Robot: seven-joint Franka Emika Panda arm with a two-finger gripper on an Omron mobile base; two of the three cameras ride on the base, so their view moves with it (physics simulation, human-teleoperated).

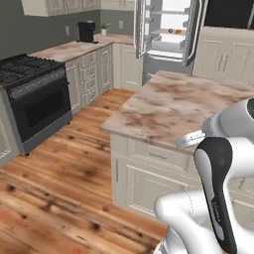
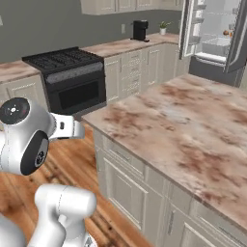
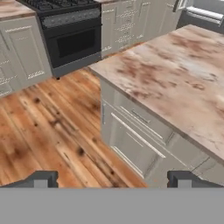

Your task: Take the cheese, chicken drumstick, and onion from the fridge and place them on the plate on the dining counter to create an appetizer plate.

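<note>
Tall grey steel French-door fridge (image 1: 168, 34): stands beyond the far edge of the large brown-and-cream marbled stone surface (image 1: 173, 109), both doors swung wide so its white inner shelves face the room, ready for reaching in. Small orange item (image 1: 177, 31): rests on a middle shelf, probably the cheese wedge; a second small piece sits touching or just beside it, too small to name. Chicken drumstick, onion: not made out at this range. Round plate: not located on the visible part of the surface. Two-finger gripper (image 3: 112, 178): jaws spread to full width, nothing between them, held low off the near corner of the surface over the wooden plank floor (image 3: 48, 131), looking along the cream panelled cabinets (image 3: 131, 144). Status, as judged: retrieval not yet begun; the arm is well apart from the fridge, so an approach comes first.
</note>
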